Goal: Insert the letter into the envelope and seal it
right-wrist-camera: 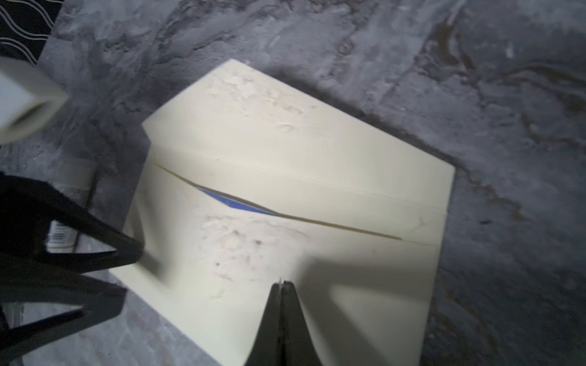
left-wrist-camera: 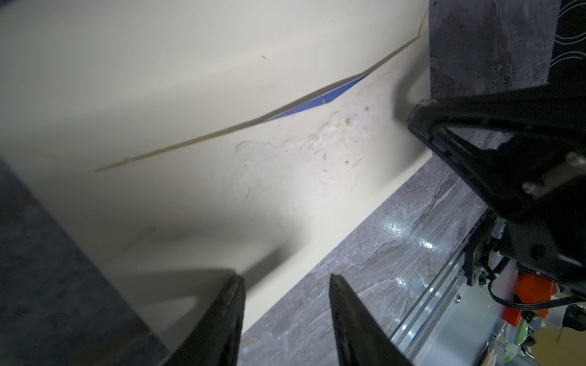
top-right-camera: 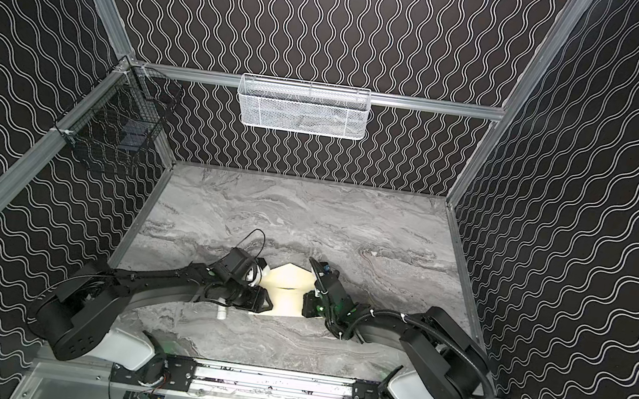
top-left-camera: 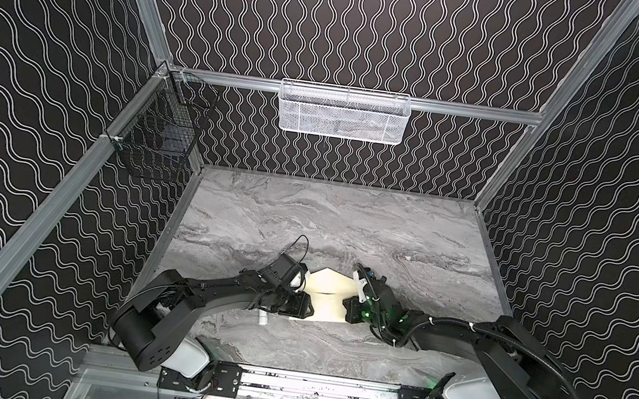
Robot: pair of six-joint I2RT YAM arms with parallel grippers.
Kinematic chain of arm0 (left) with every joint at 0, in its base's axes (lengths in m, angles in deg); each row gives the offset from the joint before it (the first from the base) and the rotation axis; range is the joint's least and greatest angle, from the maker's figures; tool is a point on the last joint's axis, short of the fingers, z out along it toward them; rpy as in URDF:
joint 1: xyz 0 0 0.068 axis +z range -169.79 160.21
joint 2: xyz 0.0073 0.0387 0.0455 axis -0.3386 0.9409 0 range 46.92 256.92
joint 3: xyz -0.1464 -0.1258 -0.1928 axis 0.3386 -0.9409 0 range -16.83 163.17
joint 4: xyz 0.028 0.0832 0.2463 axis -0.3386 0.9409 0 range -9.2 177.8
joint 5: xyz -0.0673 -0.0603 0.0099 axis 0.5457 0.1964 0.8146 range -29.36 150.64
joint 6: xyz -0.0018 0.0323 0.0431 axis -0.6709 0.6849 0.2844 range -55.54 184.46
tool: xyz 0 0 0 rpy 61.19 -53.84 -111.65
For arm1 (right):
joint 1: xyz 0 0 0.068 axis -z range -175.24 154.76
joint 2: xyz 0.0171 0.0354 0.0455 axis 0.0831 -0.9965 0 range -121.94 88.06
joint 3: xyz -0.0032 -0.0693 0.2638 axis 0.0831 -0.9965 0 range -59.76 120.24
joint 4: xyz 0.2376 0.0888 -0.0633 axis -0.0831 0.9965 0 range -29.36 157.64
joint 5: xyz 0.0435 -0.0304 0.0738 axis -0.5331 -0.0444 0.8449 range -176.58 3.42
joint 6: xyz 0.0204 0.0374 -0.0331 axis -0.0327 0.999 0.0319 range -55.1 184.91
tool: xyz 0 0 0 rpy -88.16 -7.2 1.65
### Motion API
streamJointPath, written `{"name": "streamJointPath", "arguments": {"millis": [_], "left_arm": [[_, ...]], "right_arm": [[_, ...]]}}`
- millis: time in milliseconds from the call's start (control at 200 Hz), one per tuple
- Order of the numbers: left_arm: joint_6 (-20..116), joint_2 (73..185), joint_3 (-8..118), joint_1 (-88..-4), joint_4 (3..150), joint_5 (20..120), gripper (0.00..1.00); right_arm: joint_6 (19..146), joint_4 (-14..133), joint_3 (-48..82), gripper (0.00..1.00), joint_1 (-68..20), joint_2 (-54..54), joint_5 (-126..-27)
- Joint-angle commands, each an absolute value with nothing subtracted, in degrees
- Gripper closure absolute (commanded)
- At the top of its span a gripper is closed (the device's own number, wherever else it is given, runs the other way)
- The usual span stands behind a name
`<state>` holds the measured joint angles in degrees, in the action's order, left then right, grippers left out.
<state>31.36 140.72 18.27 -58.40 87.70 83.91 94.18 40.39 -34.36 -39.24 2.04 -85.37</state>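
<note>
Envelope (top-left-camera: 329, 283) count: one, cream, lying flap-open on the marble table (top-left-camera: 348, 221) between the two arms in a top view. One letter (right-wrist-camera: 234, 202), tucked inside, and only the wrist views catch its blue sliver at the mouth. Two grippers, both reaching in low. The left gripper (left-wrist-camera: 287, 279) has its fingers apart, astride the envelope's edge. The right gripper (right-wrist-camera: 282, 285) has its tips pinched together on nothing, over the envelope's face. One white cylinder (top-left-camera: 263, 319) lies beneath the left arm.
</note>
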Motion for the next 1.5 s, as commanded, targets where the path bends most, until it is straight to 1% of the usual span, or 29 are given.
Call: {"name": "streamJointPath", "arguments": {"millis": [0, 125, 360, 470, 530, 621, 686, 936, 1006, 1126, 1256, 1496], "left_arm": [[31.0, 142.9, 17.1, -57.9, 87.3, 83.1, 0.55], [30.8, 143.2, 15.5, -56.9, 86.2, 83.5, 0.57], [32.0, 142.2, 13.7, -55.5, 86.8, 83.0, 0.57], [31.9, 141.9, 13.6, -55.2, 86.5, 82.9, 0.57], [31.8, 141.8, 13.6, -55.2, 86.3, 82.9, 0.57], [31.6, 141.8, 13.5, -55.3, 86.2, 82.9, 0.57], [31.5, 141.9, 13.4, -55.2, 85.9, 82.8, 0.57], [31.8, 143.3, 13.7, -55.2, 85.4, 83.0, 0.57], [32.0, 143.5, 13.8, -55.1, 85.6, 82.9, 0.57], [32.4, 143.3, 14.2, -54.9, 86.5, 82.8, 0.57], [32.7, 143.3, 14.2, -54.6, 86.7, 82.8, 0.57], [32.3, 143.8, 14.1, -54.5, 85.5, 83.8, 0.57]], "right_arm": [[97.8, 36.0, -36.3, 1.0, -36.4, 0.1, -82.0], [99.5, 37.1, -38.9, 1.0, -32.8, 0.6, -82.0], [99.0, 41.1, -40.6, 1.0, -28.8, 4.4, -83.4], [96.7, 43.8, -40.1, 1.0, -28.7, 8.0, -82.2], [95.9, 46.0, -40.0, 1.0, -28.8, 12.2, -80.0], [97.5, 48.0, -40.8, 1.0, -30.4, 17.2, -78.7], [98.9, 49.4, -41.1, 1.0, -31.9, 18.6, -78.8], [102.9, 48.9, -44.2, 1.0, -32.9, 13.3, -79.3], [104.7, 50.4, -44.0, 1.0, -32.9, 12.9, -81.0], [107.4, 55.3, -43.3, 1.0, -32.8, 14.3, -85.5], [108.4, 57.8, -44.0, 1.0, -32.3, 16.9, -87.6], [107.5, 59.2, -42.9, 1.0, -31.4, 17.4, -86.7]]}}
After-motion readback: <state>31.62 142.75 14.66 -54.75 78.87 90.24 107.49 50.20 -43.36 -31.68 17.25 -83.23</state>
